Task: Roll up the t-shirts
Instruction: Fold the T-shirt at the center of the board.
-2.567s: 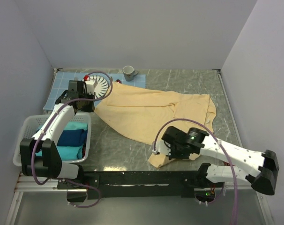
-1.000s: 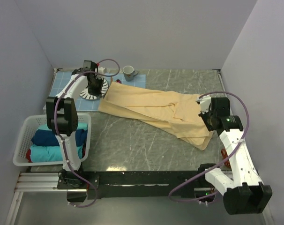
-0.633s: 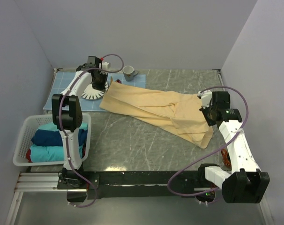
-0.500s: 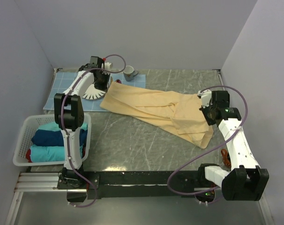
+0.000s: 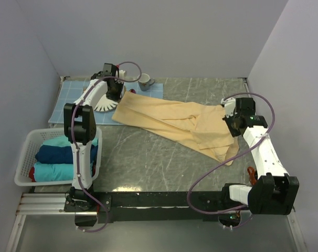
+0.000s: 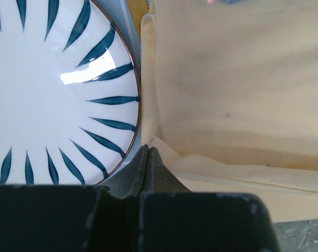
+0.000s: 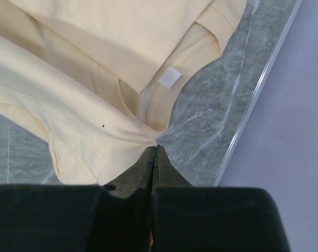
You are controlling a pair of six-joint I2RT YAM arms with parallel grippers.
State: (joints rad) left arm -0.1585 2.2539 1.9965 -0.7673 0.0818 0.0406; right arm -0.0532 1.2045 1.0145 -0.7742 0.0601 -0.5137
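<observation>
Yellow-tan t-shirt (image 5: 172, 122) lies stretched across the counter (image 5: 148, 164); left fingers (image 6: 139, 176) and right fingers (image 7: 146, 173) clamp opposite ends.

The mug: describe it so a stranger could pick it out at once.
On the grey marbled table, look to the far left corner, where a light blue grid placemat lies. Near the placemat's right end, by the back wall, stands the mug. It is the only upright grey cup with a handle; its neighbour is a flat white plate with dark blue rays.
</observation>
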